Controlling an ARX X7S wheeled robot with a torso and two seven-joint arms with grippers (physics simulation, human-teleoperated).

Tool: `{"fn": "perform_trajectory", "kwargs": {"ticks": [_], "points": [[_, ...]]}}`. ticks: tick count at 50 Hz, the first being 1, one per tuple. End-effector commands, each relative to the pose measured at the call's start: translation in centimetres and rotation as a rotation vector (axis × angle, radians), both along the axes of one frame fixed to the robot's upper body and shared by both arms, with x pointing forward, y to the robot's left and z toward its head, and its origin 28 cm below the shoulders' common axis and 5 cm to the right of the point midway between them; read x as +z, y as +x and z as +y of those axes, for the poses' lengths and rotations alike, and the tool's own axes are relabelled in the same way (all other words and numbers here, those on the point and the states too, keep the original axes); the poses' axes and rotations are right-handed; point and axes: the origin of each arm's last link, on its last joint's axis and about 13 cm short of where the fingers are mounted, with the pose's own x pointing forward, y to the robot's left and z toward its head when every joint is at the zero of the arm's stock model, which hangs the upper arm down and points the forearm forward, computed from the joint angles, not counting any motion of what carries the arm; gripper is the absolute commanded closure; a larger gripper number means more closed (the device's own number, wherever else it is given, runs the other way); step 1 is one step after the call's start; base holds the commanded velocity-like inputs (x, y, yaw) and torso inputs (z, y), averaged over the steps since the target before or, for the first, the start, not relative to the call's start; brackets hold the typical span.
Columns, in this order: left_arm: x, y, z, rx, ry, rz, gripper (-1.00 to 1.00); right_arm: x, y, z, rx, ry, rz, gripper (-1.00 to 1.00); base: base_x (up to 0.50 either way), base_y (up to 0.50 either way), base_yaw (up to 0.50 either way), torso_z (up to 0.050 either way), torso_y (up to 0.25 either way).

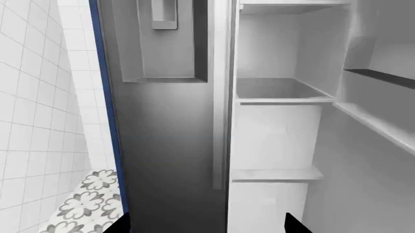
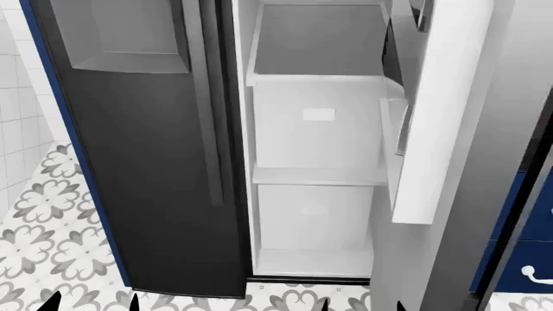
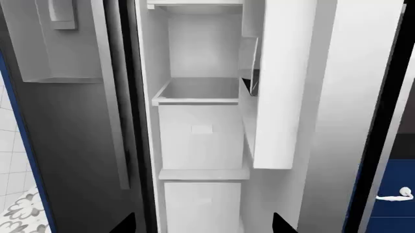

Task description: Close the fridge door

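The fridge door (image 2: 445, 129) stands open at the right of the head view, with its white inner lining and a bin shelf facing the compartment and a silver-grey edge (image 2: 493, 168) toward me. It also shows in the right wrist view as the fridge door (image 3: 285, 82), and in the left wrist view as the lining with bin shelves (image 1: 379, 116). My left gripper (image 1: 207, 225) is open and empty, low in front of the fridge. My right gripper (image 3: 204, 225) is open and empty too, facing the open compartment. Neither touches the door.
The open compartment holds white drawers (image 2: 315, 123) and shelves. To its left is a shut dark door with a dispenser niche (image 2: 147, 142). A white tiled wall (image 2: 17, 97) and patterned floor (image 2: 52, 220) lie at the left. A blue cabinet (image 2: 531, 259) stands at the right.
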Motion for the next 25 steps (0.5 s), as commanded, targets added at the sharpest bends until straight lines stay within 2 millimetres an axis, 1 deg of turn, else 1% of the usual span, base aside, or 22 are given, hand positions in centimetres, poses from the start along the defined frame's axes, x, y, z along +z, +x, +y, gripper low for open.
{"fn": "perform_trajectory", "kwargs": {"ticks": [1,6,25], "points": [[-0.06,0.02,-0.02,0.000,0.000,0.000,-1.00,-0.05,0.01,0.05,0.000,0.000,0.000,-1.00,0.00,0.00,0.00,0.000,0.000],[0.02,0.19,-0.23,-0.006,0.009,0.001,-1.00,-0.29,-0.06,0.03,0.009,-0.039,0.015,-1.00,0.00,0.00,0.00,0.000,0.000],[0.35,0.34,-0.04,-0.006,-0.043,-0.007,-1.00,-0.28,0.00,0.25,0.026,-0.055,0.010,-1.00,0.00,0.00,0.00,0.000,0.000]]}}
